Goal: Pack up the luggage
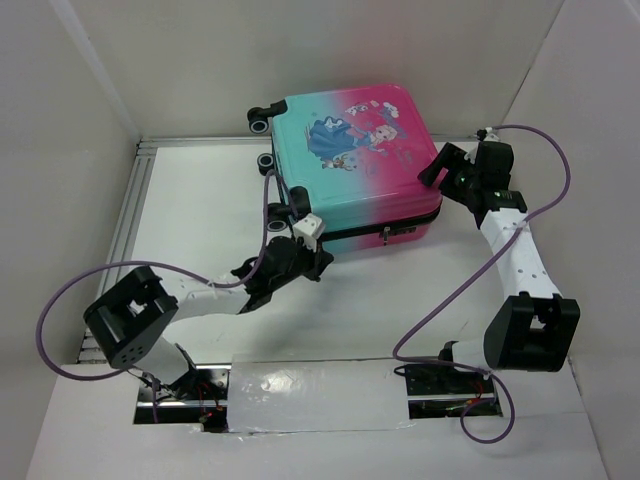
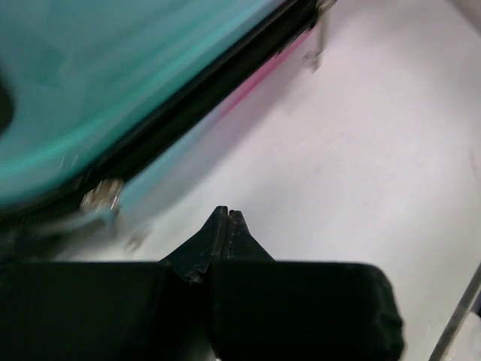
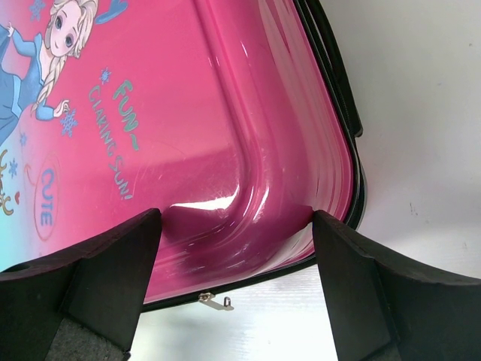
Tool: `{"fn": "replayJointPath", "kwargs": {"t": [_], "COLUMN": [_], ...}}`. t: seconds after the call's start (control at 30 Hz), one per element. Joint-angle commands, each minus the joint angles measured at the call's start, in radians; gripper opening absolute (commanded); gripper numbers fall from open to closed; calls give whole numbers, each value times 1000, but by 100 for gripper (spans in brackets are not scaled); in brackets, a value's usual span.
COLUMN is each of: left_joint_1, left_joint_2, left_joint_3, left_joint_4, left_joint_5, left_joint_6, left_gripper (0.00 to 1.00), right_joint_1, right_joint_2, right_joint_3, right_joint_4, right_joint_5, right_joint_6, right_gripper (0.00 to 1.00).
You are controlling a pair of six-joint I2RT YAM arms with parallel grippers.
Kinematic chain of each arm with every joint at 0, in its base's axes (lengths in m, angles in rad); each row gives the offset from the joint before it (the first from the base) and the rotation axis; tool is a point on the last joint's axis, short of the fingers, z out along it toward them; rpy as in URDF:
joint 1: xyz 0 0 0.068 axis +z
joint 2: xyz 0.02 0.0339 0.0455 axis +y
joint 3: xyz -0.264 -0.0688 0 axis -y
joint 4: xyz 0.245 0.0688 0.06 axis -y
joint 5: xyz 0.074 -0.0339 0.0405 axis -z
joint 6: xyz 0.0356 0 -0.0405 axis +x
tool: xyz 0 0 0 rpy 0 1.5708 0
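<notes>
The luggage [image 1: 350, 165] lies flat and closed on the white table, teal on its left half, pink on its right, its black wheels [image 1: 262, 118] at the far left. My left gripper [image 1: 312, 262] is shut and empty just off the case's near-left edge. In the left wrist view its fingertips [image 2: 228, 214] press together over bare table, with the teal shell [image 2: 113, 68] and a zipper pull [image 2: 101, 197] close ahead. My right gripper [image 1: 440, 165] stands open at the case's right corner. Its wide jaws straddle the pink corner [image 3: 248, 188], and a small zipper pull [image 3: 214, 300] hangs below the seam.
White walls enclose the table on three sides. A metal rail [image 1: 130, 220] runs along the left edge. Purple cables [image 1: 60, 300] loop from both arms. A white taped strip [image 1: 320, 395] lies between the arm bases at the near edge.
</notes>
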State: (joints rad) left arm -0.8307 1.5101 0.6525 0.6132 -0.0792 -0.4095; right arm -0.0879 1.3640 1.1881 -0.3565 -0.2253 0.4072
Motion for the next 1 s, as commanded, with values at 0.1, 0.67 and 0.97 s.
{"fn": "replayJointPath", "kwargs": {"t": [0.1,0.67,0.97], "left_joint_1": [-2,-11,88], "left_joint_2": [103,-214,-122], "left_joint_3": [149,24,38], "left_joint_4": [148,-153,-151], "left_joint_5": [131,-9,16], "left_joint_6": [57,-64,-63], "left_gripper": [0,74,73], "right_joint_1": [7,7,-3], "right_joint_2": [-13,-3,6], "right_joint_3": [-30,-30,-30], "right_joint_4": [10,7,7], "right_joint_5": [-45,-36,-45], "right_joint_6": [5,-4,5], "right_gripper": [87,87,87]}}
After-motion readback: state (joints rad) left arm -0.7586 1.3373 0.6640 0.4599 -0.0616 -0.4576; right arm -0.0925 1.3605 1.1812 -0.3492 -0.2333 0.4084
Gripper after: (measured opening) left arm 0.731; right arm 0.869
